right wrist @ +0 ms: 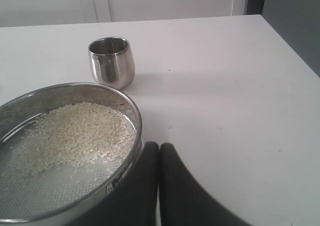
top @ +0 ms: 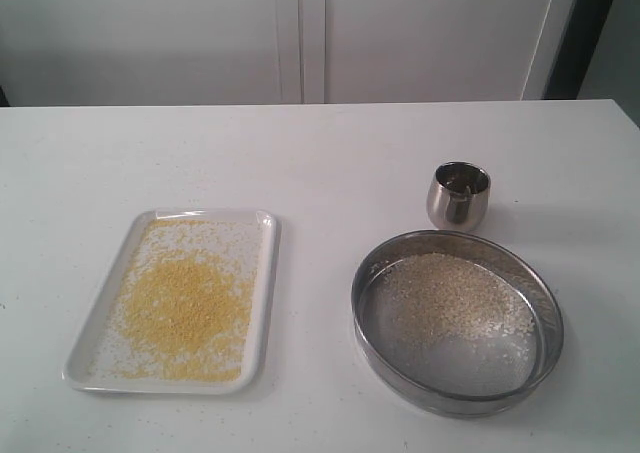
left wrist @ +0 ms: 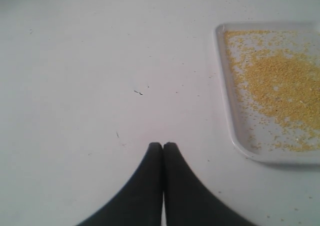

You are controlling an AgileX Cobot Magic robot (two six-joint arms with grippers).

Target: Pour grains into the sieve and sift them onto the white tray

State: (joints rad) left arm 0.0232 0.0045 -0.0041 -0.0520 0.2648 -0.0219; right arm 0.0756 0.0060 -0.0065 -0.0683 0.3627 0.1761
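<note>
The left fingers (left wrist: 147, 186) are pressed together, holding nothing, over bare table (left wrist: 75, 86) near the white tray (left wrist: 239, 133), where golden grains (top: 185, 308) lie. The right fingers (right wrist: 175, 191) are likewise clenched and empty, just beside the sieve (right wrist: 134, 136); contact unclear. Pale grains (top: 445, 298) rest on its mesh, a steel cup (top: 459, 195) close behind

You're looking at a smooth, matt white table (top: 330, 153), faintly specked. The tray (top: 271, 273) is glossy white, plastic or glazed. On it the yellow grains (top: 185, 308) look fine and sandy. The sieve (top: 455, 401) is brushed steel with fine wire mesh; its pale grains (top: 440, 293) are coarser. The cup (top: 458, 205) is mirror-polished steel. The left gripper (left wrist: 163, 145) and right gripper (right wrist: 159, 145) are smooth matt black.
</note>
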